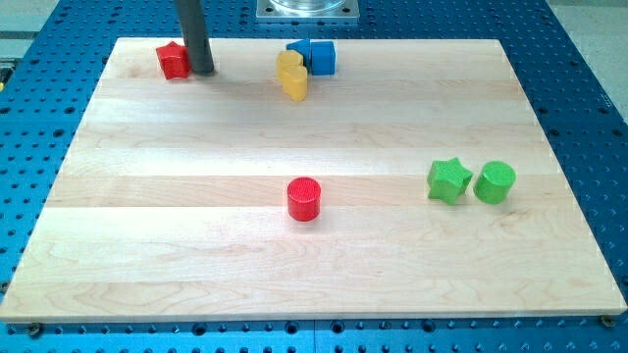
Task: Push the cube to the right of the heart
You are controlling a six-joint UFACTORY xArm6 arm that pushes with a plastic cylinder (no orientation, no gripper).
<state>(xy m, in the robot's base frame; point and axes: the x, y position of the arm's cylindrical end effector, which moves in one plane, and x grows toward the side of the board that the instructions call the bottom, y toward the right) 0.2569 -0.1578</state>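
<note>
Starting at the view's left, near 11 o'clock on the pale wooden board [294,245]: a small red plastic star-shaped block [173,61], with my tip [202,71] just beside it at its 3 o'clock, apparently touching or nearly so. No jaws to open or shut; a bare dark rod holding nothing. Toward 12 o'clock: a yellow plastic heart-shaped block [292,75], and the blue plastic cube [316,57] touching it at about its 1 o'clock, partly behind it. Near the board's middle, slightly toward 6 o'clock: a red plastic cylinder [304,199]. At 3 o'clock: a green plastic star [449,180] and a green plastic cylinder [495,182], just beside each other. Judged light, rigid and quick to slide or spin on smooth wood. Best contact: centre of the cube's far face, nudging toward 5 o'clock without dragging the heart.
</note>
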